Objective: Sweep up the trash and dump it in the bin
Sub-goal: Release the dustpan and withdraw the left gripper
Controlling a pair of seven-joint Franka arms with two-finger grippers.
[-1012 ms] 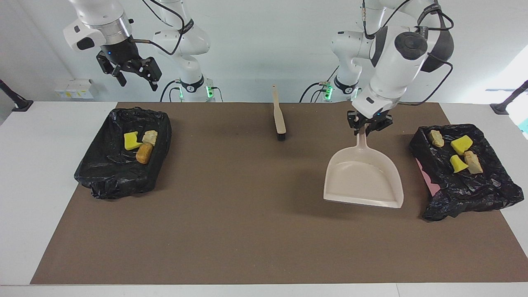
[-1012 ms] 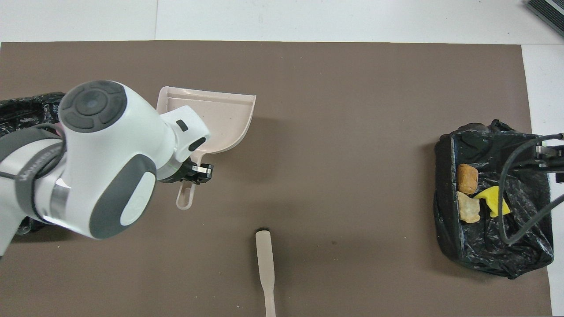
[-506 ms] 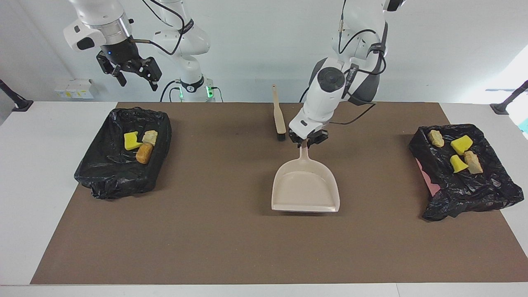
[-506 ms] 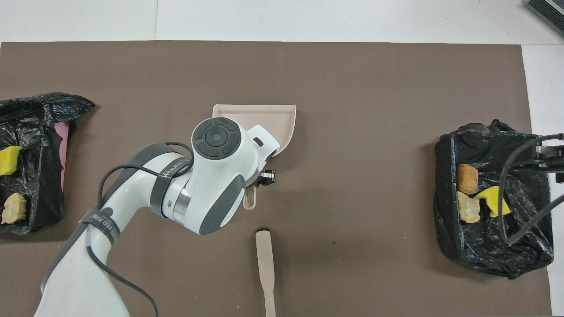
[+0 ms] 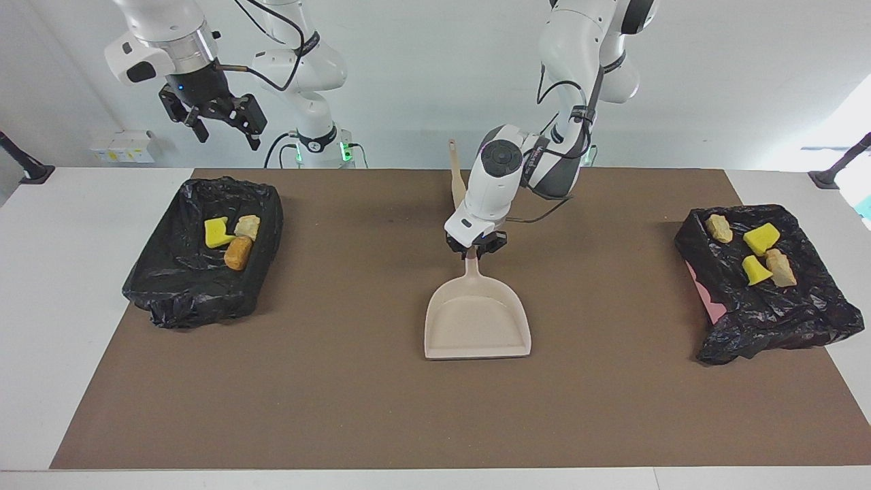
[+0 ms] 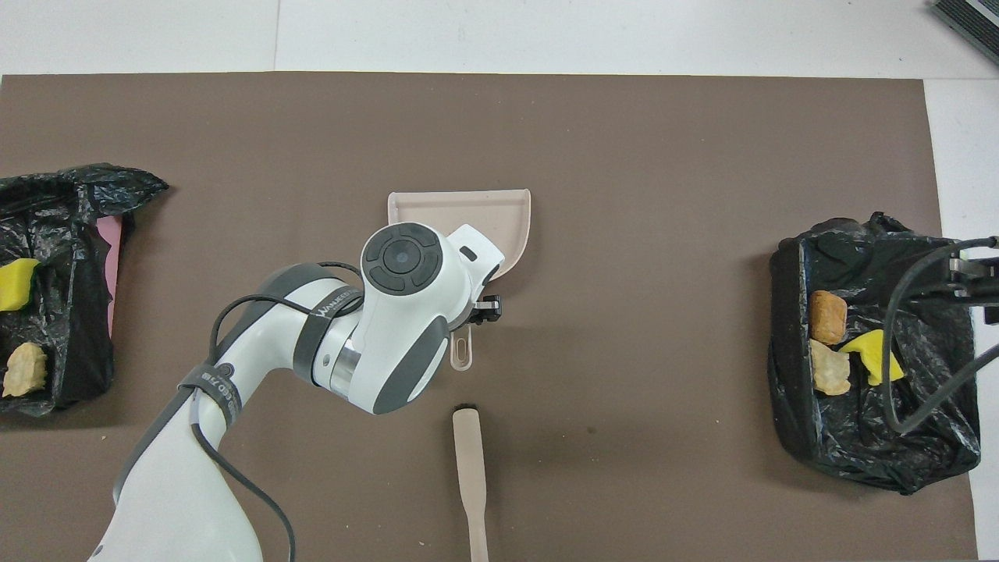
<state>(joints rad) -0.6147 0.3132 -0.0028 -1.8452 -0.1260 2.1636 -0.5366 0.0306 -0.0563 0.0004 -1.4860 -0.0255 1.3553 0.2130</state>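
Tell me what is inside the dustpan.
Nothing shows inside the dustpan: in the facing view its tray is bare. From overhead, the left arm covers the part nearest the handle.

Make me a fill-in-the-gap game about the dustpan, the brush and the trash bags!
1. The dustpan has ____ scraps inside it.
2. The bin bag at the right arm's end holds ____ scraps.
3. The bin bag at the left arm's end holds ____ scraps.
4. The left gripper is at the dustpan's ____, and the brush lies nearer to the robots than the dustpan.

Missing words: no; three; four; handle
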